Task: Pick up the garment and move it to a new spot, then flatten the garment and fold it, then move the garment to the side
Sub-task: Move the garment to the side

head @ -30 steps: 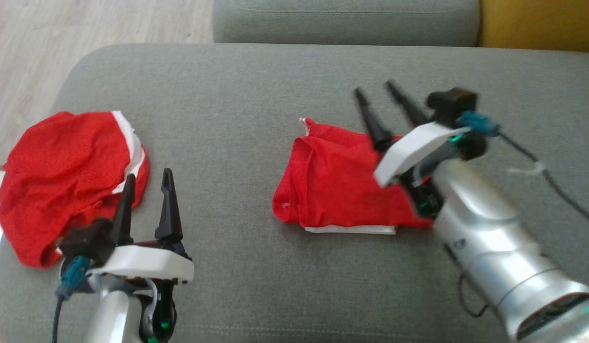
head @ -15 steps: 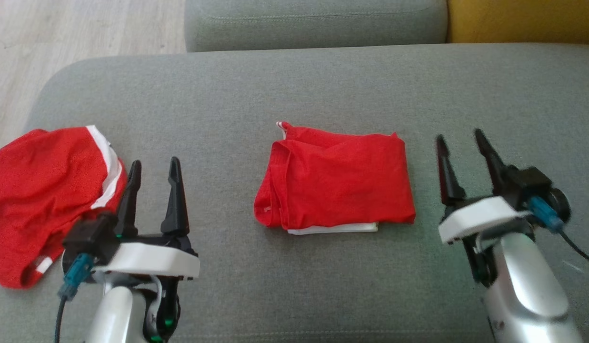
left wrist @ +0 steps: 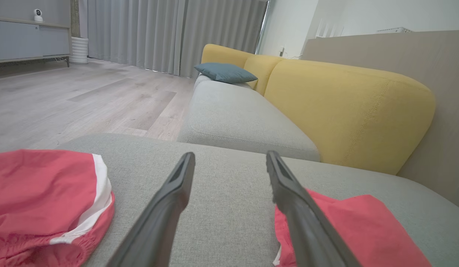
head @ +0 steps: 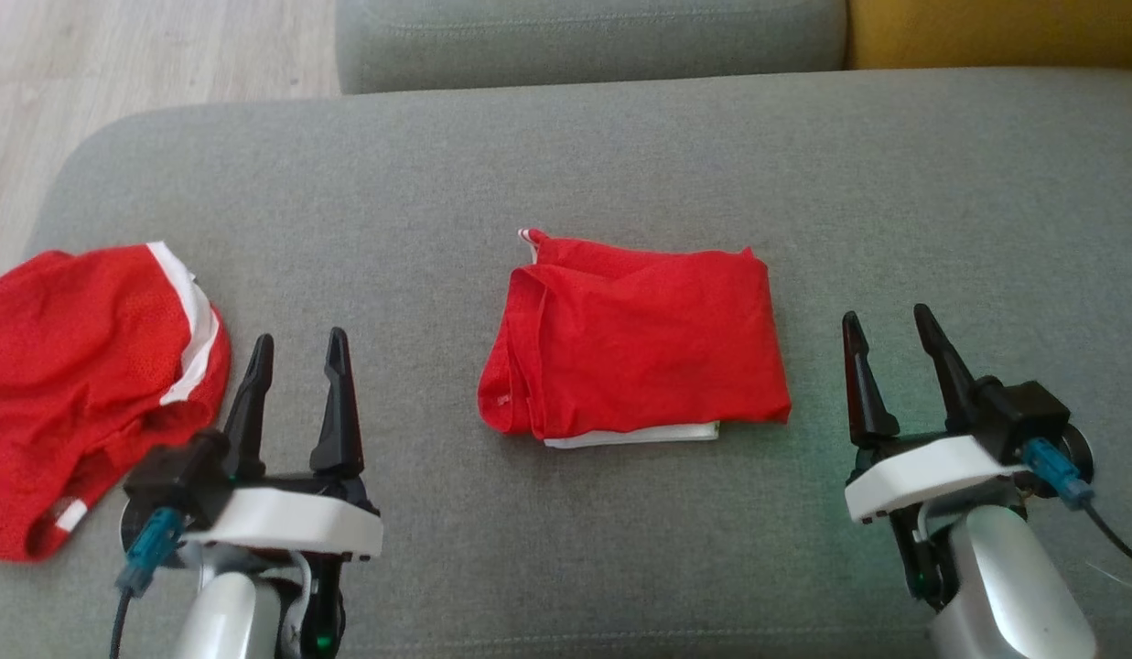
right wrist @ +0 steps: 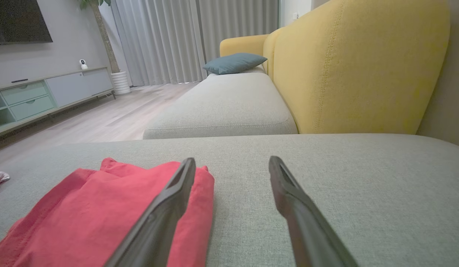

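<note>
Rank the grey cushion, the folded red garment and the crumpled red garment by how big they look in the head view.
1. grey cushion, clearly the largest.
2. folded red garment and crumpled red garment: about alike, and the crumpled one runs off the left edge, so no ranking between them.

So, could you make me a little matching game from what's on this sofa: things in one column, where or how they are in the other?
Things:
1. folded red garment
2. crumpled red garment
3. pillow
4. right claw

Descriptions:
A. open, holding nothing
B. teal, far in the background
C. middle of the grey cushion
D. at that cushion's left edge

Pairs: 1-C, 2-D, 3-B, 4-A.
</note>
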You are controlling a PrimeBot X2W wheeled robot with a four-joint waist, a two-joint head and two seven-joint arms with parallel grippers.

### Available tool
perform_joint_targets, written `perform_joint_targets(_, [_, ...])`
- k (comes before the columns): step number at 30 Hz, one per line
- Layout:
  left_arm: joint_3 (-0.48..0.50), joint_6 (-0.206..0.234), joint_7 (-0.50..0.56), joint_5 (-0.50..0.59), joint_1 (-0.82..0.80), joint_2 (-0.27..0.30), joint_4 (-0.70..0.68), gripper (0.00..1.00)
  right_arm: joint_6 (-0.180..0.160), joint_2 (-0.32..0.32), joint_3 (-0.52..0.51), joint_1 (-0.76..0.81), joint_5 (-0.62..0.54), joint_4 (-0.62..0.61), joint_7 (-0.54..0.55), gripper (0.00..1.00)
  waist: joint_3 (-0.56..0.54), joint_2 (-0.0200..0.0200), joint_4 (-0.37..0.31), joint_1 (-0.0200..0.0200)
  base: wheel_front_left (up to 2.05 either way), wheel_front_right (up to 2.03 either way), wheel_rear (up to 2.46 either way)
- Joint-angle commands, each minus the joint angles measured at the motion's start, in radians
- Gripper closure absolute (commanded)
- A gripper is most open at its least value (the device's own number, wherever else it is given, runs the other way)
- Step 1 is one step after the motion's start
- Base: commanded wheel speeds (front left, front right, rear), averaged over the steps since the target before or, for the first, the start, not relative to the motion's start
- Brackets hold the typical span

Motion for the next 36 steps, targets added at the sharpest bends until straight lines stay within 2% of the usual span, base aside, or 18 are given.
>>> perform_joint_targets(1, [0.039, -0.004, -0.005, 0.01, -0.043, 0.008, -0.029, 0.0, 0.003, 0.003, 0.02, -0.037, 0.002, -0.035, -0.008, 0.0, 0.006, -0.0001, 0.003, 0.0, 0.0, 0.0, 0.0])
perform_joint_targets(6, [0.023, -0.008, -0.005, 0.002, -0.066, 0.008, -0.029, 0.0, 0.003, 0.003, 0.03, -0.055, 0.013, -0.005, 0.031, 0.0, 0.03, -0.0001, 0.023, 0.0, 0.0, 0.0, 0.0])
perform_joint_targets(12, [-0.004, -0.007, -0.005, -0.011, -0.086, 0.008, -0.021, 0.0, 0.003, 0.003, 0.045, -0.11, 0.11, 0.113, 0.13, 0.0, 0.066, -0.0001, 0.068, 0.0, 0.0, 0.0, 0.0])
perform_joint_targets(20, [-0.018, -0.005, -0.005, -0.018, -0.104, 0.008, -0.011, 0.0, 0.003, 0.003, 0.037, -0.199, 0.141, 0.284, 0.167, 0.0, 0.103, -0.0001, 0.128, 0.0, 0.0, 0.0, 0.0])
perform_joint_targets(26, [-0.013, -0.005, -0.005, -0.019, -0.113, 0.008, -0.012, 0.0, 0.003, 0.004, 0.053, -0.254, 0.134, 0.386, 0.16, 0.0, 0.124, -0.0001, 0.141, 0.0, 0.0, 0.0, 0.0])
perform_joint_targets(27, [-0.011, -0.004, -0.005, -0.019, -0.114, 0.008, -0.012, 0.0, 0.003, 0.004, 0.06, -0.262, 0.136, 0.398, 0.156, 0.29, 0.127, -0.0001, 0.139, 0.0, 0.0, 0.0, 0.0])
perform_joint_targets(28, [-0.008, -0.005, -0.005, -0.019, -0.115, 0.008, -0.013, 0.0, 0.003, 0.004, 0.083, -0.28, 0.125, 0.413, 0.144, 1.0, 0.133, -0.0001, 0.128, 0.0, 0.0, 0.0, 0.0])
perform_joint_targets(36, [-0.001, -0.014, -0.005, -0.008, -0.134, 0.008, -0.025, 0.0, 0.003, -0.001, 0.09, -0.365, -0.123, 0.383, 0.086, 1.0, 0.154, -0.0001, 0.035, 0.0, 0.0, 0.0, 0.0])
